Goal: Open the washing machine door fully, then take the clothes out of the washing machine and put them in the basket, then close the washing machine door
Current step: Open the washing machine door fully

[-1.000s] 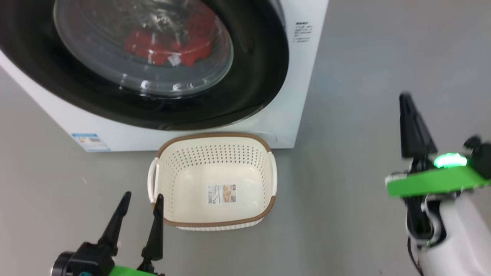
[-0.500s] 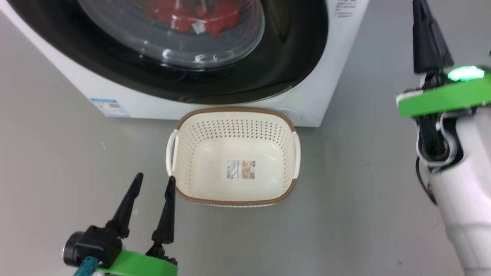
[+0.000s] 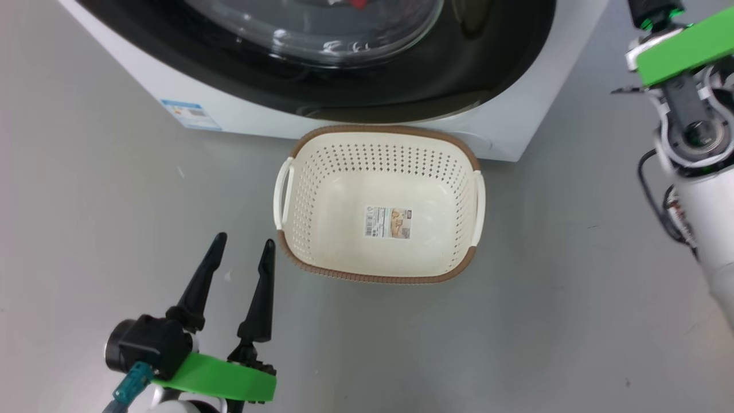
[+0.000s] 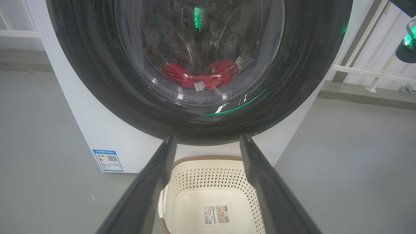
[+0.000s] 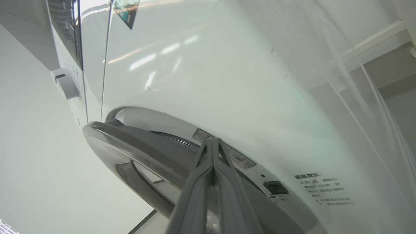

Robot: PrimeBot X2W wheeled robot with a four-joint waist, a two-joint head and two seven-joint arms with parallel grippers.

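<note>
**Door ajar, red clothes inside, basket waiting below**

The washing machine (image 4: 97,136) is a white, boxy front-loader with a small blue label sticker (image 3: 189,115) at its lower corner. The washing machine door (image 4: 200,35) is a big round disc – a wide, glossy black frame around a bulging clear glass bowl. Through the glass, bright red clothes (image 4: 201,76) with a bit of white lie crumpled at the bottom of the perforated steel drum.

The basket (image 3: 321,189) stands on the smooth grey floor (image 3: 545,315) just in front of the machine, under the door. It is a rounded rectangle of cream plastic dotted with holes, with a brown woven-look rim, white side handles and a paper label (image 3: 389,222) on its bottom.

The left end effector (image 3: 245,240) hovers low beside the basket's near left corner, its two long, tapered dark fingers spread wide with nothing between them. The right end effector (image 5: 212,143) is raised at the machine's right side, its fingers pressed together into one point – right at the door's silvery edge, though contact cannot be judged.
</note>
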